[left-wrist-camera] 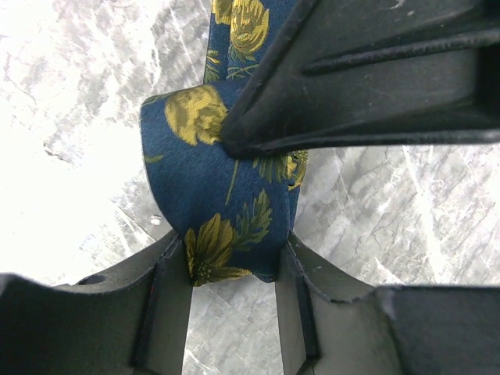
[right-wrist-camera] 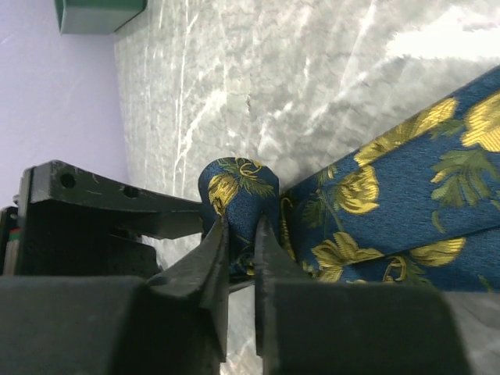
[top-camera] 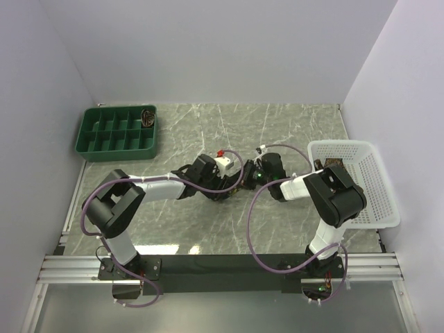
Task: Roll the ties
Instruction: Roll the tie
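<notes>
1. Left wrist view, at the fingers: left gripper (left-wrist-camera: 234, 262) closed across the folded end of the navy tie (left-wrist-camera: 211, 183), one finger (left-wrist-camera: 168, 301) against each side edge, jaws kept apart only by the cloth's width.
2. Right wrist view, at the fingers: right gripper (right-wrist-camera: 240, 234) pinched almost together on a small upright loop of that tie, tips biting the loop's base.
3. One step out, left wrist view: a black finger (left-wrist-camera: 351, 86) of the right gripper pressed onto the tie's top face, just above the left gripper's hold.
4. Edges and room, close in: bare marble table (left-wrist-camera: 70, 156) to the left of the fold and at lower right. In the right wrist view, more bare marble beyond the loop, up to a corner of the green tray (right-wrist-camera: 98, 12) at the top edge.
5. Edges and room, top external view: both grippers tip to tip near the table's middle, tie hidden beneath them. Open marble toward the far edge. Tray well apart at far left, with probably a rolled tie (top-camera: 148, 116) in its far right compartment. White basket (top-camera: 345, 144) at the right edge, just beside the right arm (top-camera: 336, 198).
6. Long axis: from the left wrist, running straight away from the fingers to the top edge. From the right wrist, flat on the marble, slanting from the loop up and out to the right edge.
</notes>
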